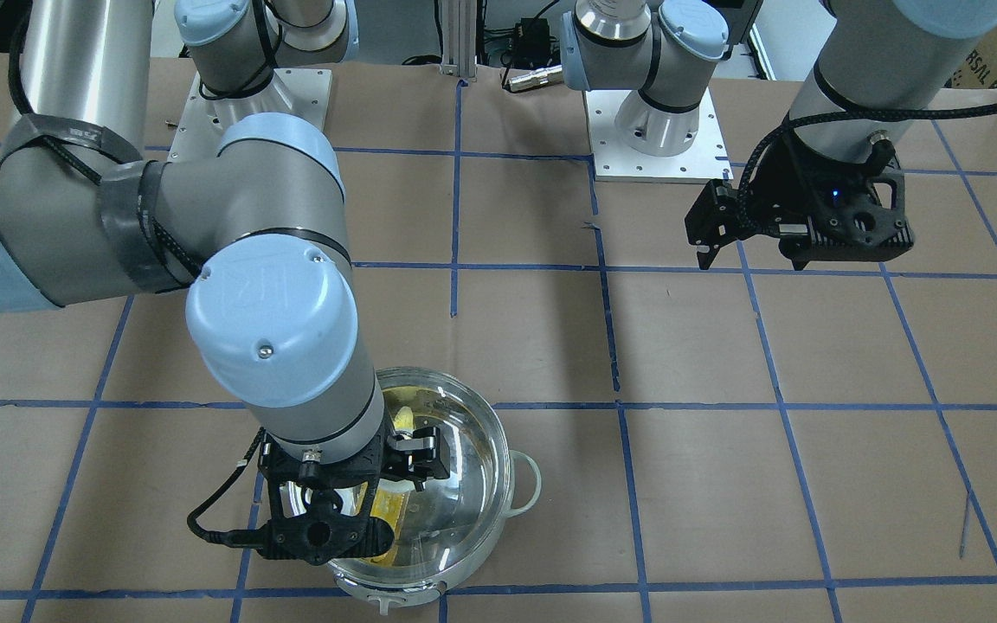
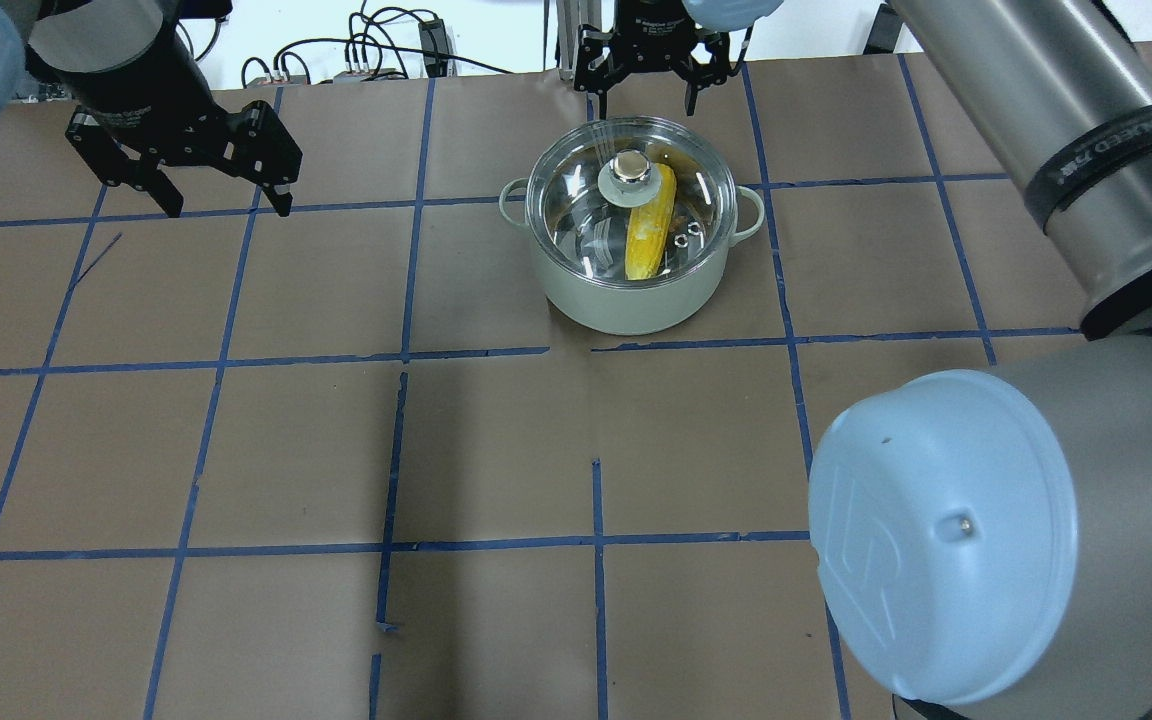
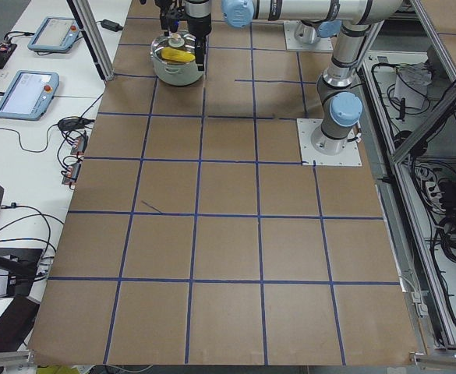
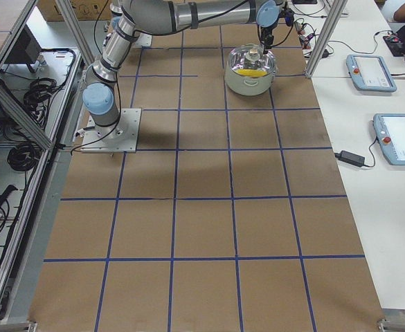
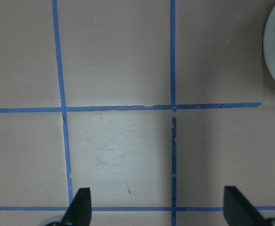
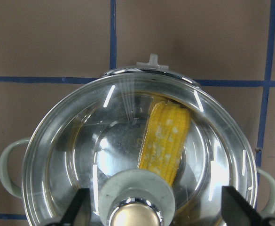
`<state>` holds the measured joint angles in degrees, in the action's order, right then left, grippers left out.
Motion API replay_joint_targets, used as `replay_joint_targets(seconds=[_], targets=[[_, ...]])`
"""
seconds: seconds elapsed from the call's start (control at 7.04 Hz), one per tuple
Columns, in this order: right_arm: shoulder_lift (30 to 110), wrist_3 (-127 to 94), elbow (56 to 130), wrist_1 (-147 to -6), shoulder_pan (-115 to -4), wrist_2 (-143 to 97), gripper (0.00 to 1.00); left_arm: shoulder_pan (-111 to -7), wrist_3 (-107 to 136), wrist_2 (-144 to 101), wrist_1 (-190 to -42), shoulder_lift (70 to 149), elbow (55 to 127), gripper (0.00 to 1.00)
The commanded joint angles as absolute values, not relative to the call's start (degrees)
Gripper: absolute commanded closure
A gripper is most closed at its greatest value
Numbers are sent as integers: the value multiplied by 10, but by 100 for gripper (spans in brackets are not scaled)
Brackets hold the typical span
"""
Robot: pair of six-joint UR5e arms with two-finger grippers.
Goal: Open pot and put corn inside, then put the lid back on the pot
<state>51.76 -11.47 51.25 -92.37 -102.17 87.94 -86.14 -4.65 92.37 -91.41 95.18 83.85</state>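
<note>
Hanging over the left part of the tabletop (image 2: 496,450), toward the edge opposite the robot, the left hand (image 2: 229,208) points down with its two fingers spread wide and nothing between them. Its wrist view shows only brown surface and blue tape lines (image 5: 173,56) under the fingertips, with a sliver of the pot's pale side at the upper right corner.

Further right, close to that same far edge and a little right of the middle, stands the pot (image 2: 626,295), upright, with one loop handle (image 2: 509,197) on its left and the other (image 2: 754,212) on its right. The lid (image 2: 576,200) sits on the rim and covers the whole opening, its knob (image 2: 629,172) up. Through the glass the corn (image 2: 648,235) shows, lying inside the pot on the steel bottom, just right of the knob, its length running roughly toward the far edge.

Over the lid is the right hand (image 2: 642,105), pointing down. From its wrist camera the two fingertips (image 6: 81,207) stand far apart, one on each side of the knob and clear of it, so this hand is wide open and grips nothing. It hangs a short way above the glass.
</note>
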Motion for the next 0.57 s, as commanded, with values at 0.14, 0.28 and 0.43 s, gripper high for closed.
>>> replay_joint_targets(seconds=[0.14, 0.28, 0.43], targets=[[539, -64, 497, -903, -987, 875, 0, -861, -47, 924, -914, 952, 838, 0], [555, -31, 501, -895, -964, 875, 0, -861, -47, 924, -914, 952, 838, 0], [573, 24, 511, -879, -944, 876, 0, -861, -47, 925, -914, 952, 838, 0]])
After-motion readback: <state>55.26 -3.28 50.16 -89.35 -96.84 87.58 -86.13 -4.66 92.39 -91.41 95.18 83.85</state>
